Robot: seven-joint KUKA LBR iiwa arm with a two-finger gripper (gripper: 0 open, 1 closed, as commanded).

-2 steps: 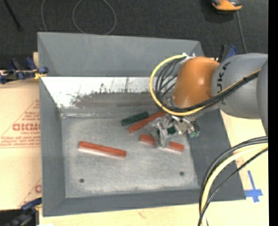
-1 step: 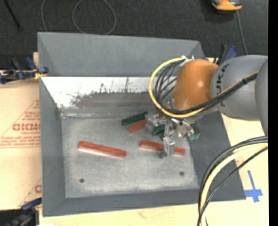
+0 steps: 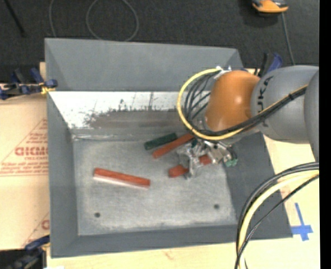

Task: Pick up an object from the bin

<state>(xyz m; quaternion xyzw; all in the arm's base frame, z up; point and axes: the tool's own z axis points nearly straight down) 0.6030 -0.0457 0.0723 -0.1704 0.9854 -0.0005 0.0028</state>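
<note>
While the claw (image 3: 200,160) is hanging low, right of centre in the grey metal bin (image 3: 154,209), I cannot tell how open it is. A small red piece (image 3: 178,172) is lying just left of it, looking light, stiff and smooth, and likely best pinched across its narrow width.
</note>
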